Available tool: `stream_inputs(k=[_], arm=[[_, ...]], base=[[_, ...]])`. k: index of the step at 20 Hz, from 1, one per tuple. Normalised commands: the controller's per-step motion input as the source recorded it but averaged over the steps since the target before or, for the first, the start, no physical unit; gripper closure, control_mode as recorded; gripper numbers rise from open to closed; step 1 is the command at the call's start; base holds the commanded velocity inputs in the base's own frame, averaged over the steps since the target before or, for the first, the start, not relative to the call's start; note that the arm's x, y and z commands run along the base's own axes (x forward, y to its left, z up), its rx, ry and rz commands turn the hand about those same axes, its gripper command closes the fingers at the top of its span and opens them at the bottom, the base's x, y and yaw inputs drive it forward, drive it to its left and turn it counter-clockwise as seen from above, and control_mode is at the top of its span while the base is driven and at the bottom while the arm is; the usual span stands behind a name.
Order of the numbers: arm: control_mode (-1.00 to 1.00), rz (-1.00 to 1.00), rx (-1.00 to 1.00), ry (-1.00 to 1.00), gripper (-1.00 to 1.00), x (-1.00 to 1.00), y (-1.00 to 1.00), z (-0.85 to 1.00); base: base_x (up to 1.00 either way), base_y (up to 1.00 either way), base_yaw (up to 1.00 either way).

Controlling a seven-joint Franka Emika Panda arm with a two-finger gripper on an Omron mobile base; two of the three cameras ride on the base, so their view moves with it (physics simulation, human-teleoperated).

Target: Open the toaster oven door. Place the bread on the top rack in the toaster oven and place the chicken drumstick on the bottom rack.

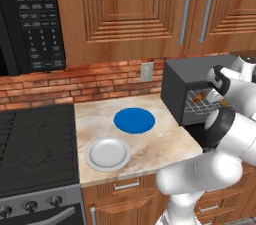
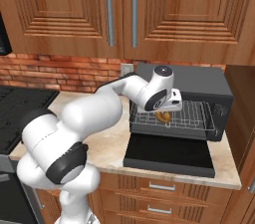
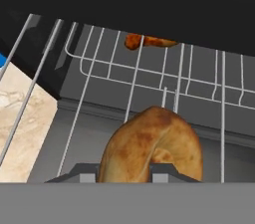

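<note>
The toaster oven [image 2: 199, 82] [image 1: 176, 85] stands on the counter with its door [image 2: 169, 156] folded down flat in front. My gripper [image 2: 163, 114] [image 3: 124, 173] is at the oven's mouth, shut on the golden-brown bread [image 3: 154, 143] [image 2: 162, 117], which hangs just over the silver wire rack [image 2: 191, 118] [image 3: 149, 76]. The reddish-brown chicken drumstick [image 3: 145, 42] lies deeper inside the oven, seen through the rack wires. The dark oven roof hangs close above my hand.
A blue plate [image 1: 134, 120] and a white plate [image 1: 107, 153] sit on the marble counter [image 1: 165, 144] left of the oven. A black stove [image 1: 35, 144] and microwave [image 1: 30, 19] are further left. Wooden cabinets [image 2: 119, 9] hang overhead.
</note>
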Motion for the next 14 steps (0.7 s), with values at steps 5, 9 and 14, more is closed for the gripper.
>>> stream_inputs(k=[5,9,14], arm=[[-1.0,0.0,-0.03,0.03,1.0,0.0,-0.02,-0.2],[-1.0,0.0,-0.02,0.02,-1.0,0.0,-0.01,-0.17],[-1.0,0.0,0.0,0.0,-1.0,0.07,-0.05,-0.02]], base=[[0.0,0.0,0.0],[0.0,0.0,0.0],[0.0,0.0,0.0]])
